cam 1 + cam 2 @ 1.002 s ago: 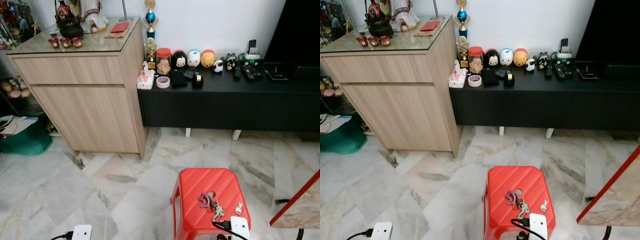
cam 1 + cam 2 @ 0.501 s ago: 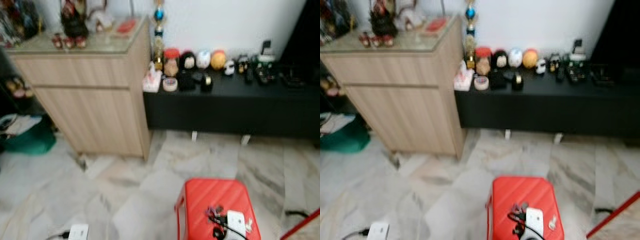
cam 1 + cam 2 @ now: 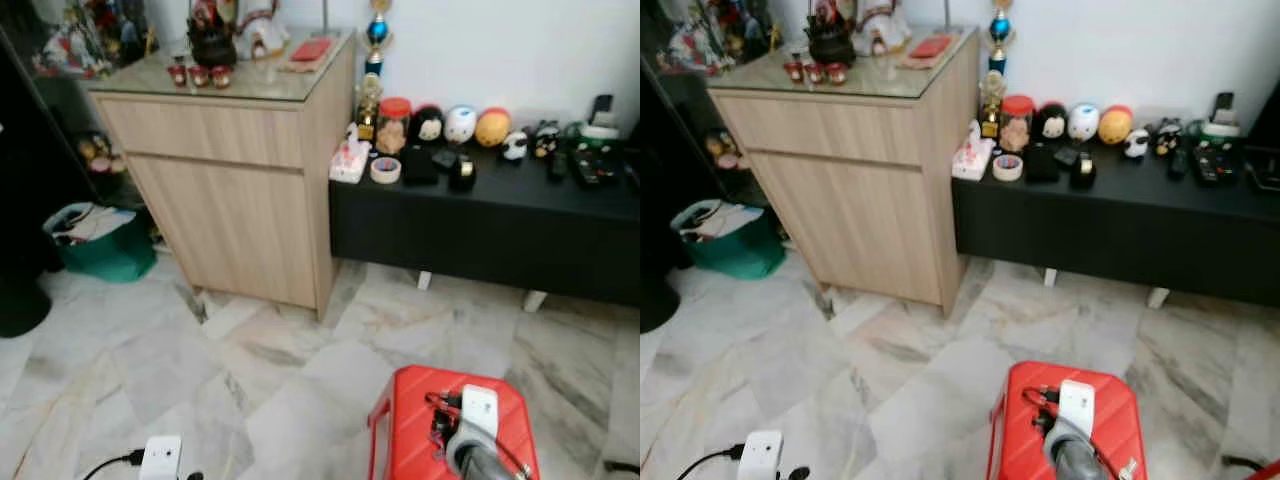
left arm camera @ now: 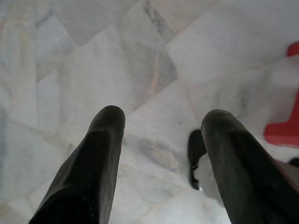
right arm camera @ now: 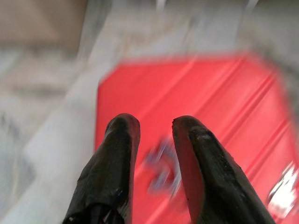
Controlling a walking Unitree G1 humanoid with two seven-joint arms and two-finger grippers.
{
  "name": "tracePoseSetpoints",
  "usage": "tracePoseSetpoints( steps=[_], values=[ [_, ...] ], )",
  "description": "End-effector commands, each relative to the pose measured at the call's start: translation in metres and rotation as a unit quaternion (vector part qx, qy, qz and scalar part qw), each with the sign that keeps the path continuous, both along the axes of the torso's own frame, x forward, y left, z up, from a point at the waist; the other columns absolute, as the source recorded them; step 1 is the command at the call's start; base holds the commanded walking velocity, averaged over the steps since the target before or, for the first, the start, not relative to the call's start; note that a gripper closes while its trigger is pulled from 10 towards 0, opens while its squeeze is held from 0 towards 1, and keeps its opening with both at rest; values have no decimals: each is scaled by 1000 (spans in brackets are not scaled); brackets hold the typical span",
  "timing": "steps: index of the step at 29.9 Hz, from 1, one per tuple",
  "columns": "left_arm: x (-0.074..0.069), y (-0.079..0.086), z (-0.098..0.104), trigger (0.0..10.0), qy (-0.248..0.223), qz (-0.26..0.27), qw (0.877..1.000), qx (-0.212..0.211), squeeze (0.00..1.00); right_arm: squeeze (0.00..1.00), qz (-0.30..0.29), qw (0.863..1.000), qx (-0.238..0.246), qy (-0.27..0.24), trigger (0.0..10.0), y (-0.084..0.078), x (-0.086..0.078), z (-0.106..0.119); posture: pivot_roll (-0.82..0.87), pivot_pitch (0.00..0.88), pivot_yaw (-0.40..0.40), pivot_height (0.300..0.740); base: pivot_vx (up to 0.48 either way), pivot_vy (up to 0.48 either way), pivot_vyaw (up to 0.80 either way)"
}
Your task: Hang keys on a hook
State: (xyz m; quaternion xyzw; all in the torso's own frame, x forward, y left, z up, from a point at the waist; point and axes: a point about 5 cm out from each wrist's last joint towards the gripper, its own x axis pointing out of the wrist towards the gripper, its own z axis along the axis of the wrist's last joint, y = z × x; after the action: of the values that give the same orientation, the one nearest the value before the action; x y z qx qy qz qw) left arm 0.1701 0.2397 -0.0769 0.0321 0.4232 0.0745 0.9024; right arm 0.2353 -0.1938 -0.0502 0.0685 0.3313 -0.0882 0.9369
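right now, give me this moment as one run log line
phase: reach for keys | right end effector: open, above keys on red stool | left end effector: open, idle over floor | hook: unseen

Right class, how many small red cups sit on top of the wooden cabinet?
3, in a row on the wooden cabinet top: left cup, middle cup, right cup. Others may hide behind the ornaments.

The robot's right arm (image 3: 470,462), a rounded silver-grey metal limb, is carrying a white rectangular box (image 3: 478,410) on its wrist, with thin black cables (image 3: 441,403) looping beside it. The left arm is showing a similar white box (image 3: 161,457) with a black cord (image 3: 108,465) trailing off. Each gripper's fingers (image 4: 96,158) (image 5: 117,163) are showing as long, smooth, glossy black prongs with rounded tips.
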Motion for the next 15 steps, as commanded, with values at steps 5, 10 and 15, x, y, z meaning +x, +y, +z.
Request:
tracePoseSetpoints(
  steps=[5, 10, 15],
  values=[
    [-3, -7, -3, 10000, -3, 6, 1000, -6, 0, 0, -13, 996, -3, -83, 10000, -10, 25, 24, 48, 0, -4, 740, 0, 0, 0],
    [0, -11, -2, 10000, -13, 7, 1000, -8, 0, 0, 5, 988, -16, -153, 10000, -9, 49, 49, 36, 0, -22, 740, 0, 0, 0],
    [-2, -10, -2, 10000, -18, 17, 1000, -8, 0, 0, 20, 981, -17, -190, 10000, -2, 54, 58, 46, 0, -25, 740, 0, 0, 0]
  ],
)
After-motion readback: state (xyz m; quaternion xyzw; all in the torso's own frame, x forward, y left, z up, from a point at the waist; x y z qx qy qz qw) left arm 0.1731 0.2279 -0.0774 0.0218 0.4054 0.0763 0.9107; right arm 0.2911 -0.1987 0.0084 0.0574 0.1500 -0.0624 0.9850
